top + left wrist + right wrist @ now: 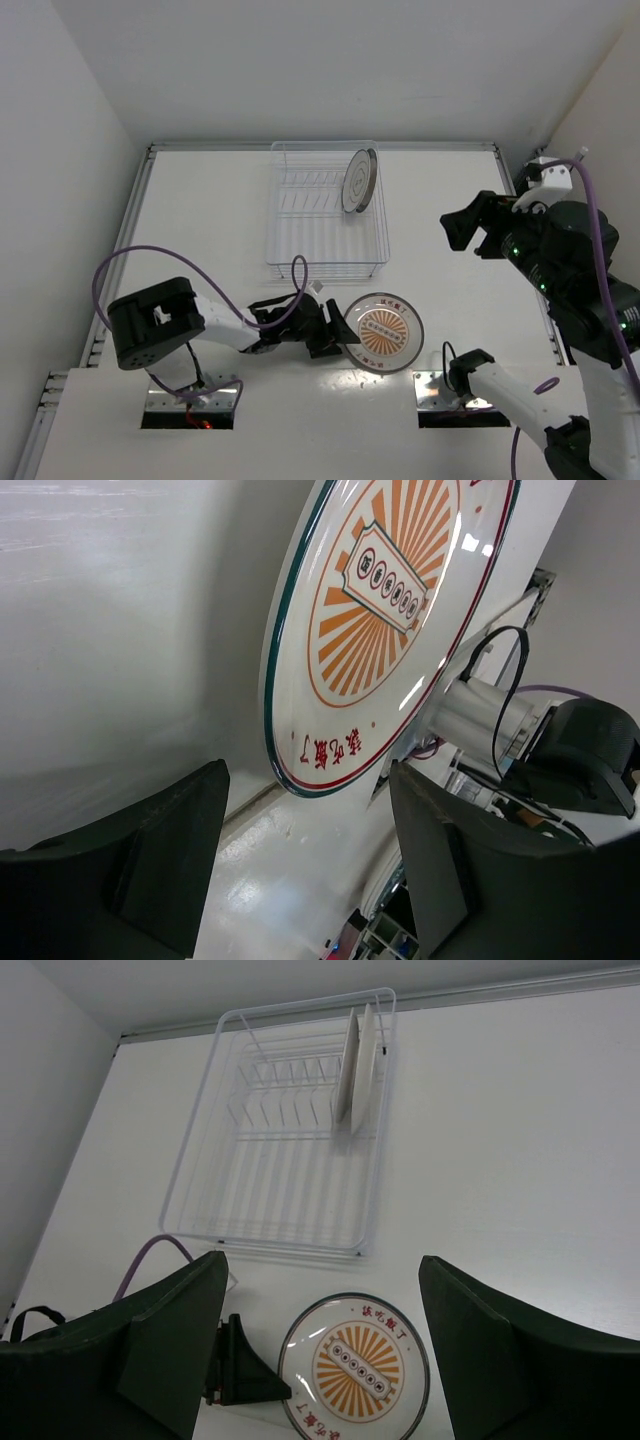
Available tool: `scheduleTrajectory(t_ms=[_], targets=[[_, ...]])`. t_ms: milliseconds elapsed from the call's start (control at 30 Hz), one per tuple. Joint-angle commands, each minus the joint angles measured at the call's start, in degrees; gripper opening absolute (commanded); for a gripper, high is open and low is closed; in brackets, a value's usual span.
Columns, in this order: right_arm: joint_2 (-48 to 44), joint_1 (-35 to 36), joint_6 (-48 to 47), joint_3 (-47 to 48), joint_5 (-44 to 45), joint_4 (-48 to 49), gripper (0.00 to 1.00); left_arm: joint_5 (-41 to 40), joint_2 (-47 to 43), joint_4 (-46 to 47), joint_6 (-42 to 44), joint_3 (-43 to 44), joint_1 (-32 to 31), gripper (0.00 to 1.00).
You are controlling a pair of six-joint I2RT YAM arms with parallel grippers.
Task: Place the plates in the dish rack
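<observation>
Left tool (338,334): jaws stand apart with nothing between them. On the left wrist view the near rim of the orange sunburst plate (385,333) sits just ahead of the fingertips, roughly centred in the gap. The wrist is rolled on its side and the arm is low over the bench (200,230). The plate lies face up near the front edge of the bench. I cannot tell whether its near rim is lifted off the surface.

Step in hand, as I judge it: take this plate by the rim.
- Ease forward until the rim is well inside the pads, not just at the tips.
- One finger has to get under the rim, so I keep the lower one skimming the bench.
- The glaze is probably slippery, so I close firmly and check for slip before lifting.

Beyond the plate, toward the back of the bench, is the dish rack (310,240). Two plates stand on edge in its far right part, and the slots to their left look free. I would turn the held plate upright before descending, then lower it into a slot beside the standing plates, not against them.

Right tool (472,232): wide and holding nothing, off to the right, well apart from plate and rack.
</observation>
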Motion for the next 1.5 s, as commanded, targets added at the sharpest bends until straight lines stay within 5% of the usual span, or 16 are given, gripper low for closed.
scheduleTrajectory(t_ms=[0, 400, 533, 633, 800, 1167, 1467], targets=[[-1.51, -0.36, 0.38, 1.70, 1.10, -1.86, 0.74, -2.06, -0.15, 1.54, -1.95, 0.38, -1.20, 0.62], [-2.74, -0.36, -0.24, 4.42, 5.59, -5.12, 0.74, -4.96, 8.46, 8.40, -6.16, 3.28, -3.05, 0.35], [-2.74, -0.36, -0.24, 4.42, 5.59, -5.12, 0.74, -2.77, 11.53, 7.17, -5.55, 6.10, -3.05, 0.09], [-3.36, -0.36, -0.24, 3.90, 6.11, -5.12, 0.74, -1.63, 12.07, 7.17, -4.41, 6.63, -3.05, 0.01], [-4.50, -0.36, -0.24, 3.90, 7.52, -5.65, 0.74, -3.02, 4.26, 1.81, -1.86, 8.47, -4.28, 0.00], [-4.51, -0.36, 0.47, 3.90, 6.12, -4.07, 0.70, -12.86, -16.66, -35.59, 16.84, 32.89, -9.03, 0.00], [-3.18, -0.36, 1.87, -0.58, -0.20, 0.59, 0.68, -20.25, -29.24, -50.65, 22.84, 39.76, 0.71, 0.00]])
